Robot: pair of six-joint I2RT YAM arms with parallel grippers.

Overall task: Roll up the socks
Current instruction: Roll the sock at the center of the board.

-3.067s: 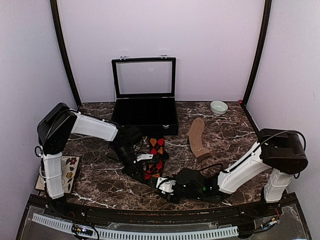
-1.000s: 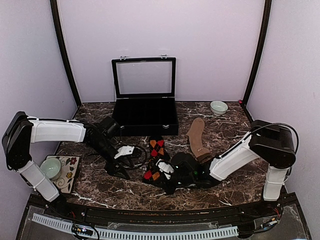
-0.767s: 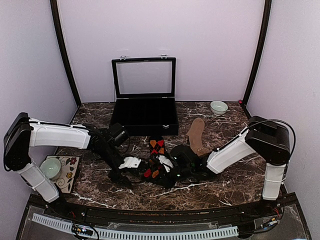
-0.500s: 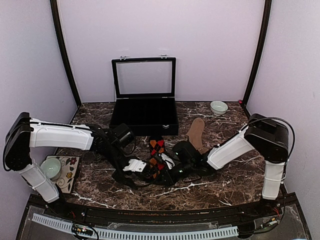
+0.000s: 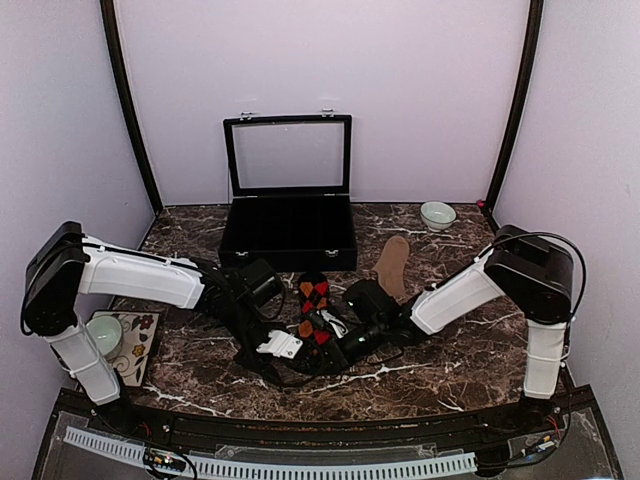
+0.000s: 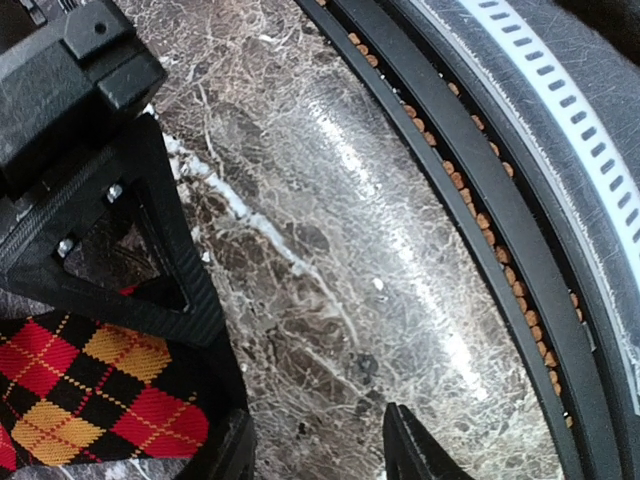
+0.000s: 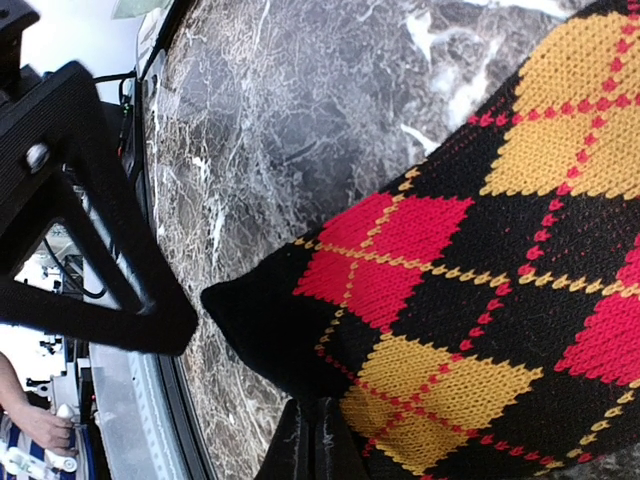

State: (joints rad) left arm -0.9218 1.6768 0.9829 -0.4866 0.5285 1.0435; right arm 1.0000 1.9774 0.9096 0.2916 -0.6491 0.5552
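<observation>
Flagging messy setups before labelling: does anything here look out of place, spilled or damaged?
Nothing is spilled or damaged. One oddity: the plain brown sock lies alone on the dark marble table, apart from the black, red and yellow argyle sock that the right gripper pinches.

Bunched sock (image 5: pixel 313 300) lies before case (image 5: pixel 290 235), left of flat sock (image 5: pixel 391 265).

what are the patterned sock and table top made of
The sock looks like matte knitted yarn: stitch rows show in its red, yellow and black diamonds. The table top looks like polished marble, or a marble-look laminate: white veins, glossy glare.
</observation>
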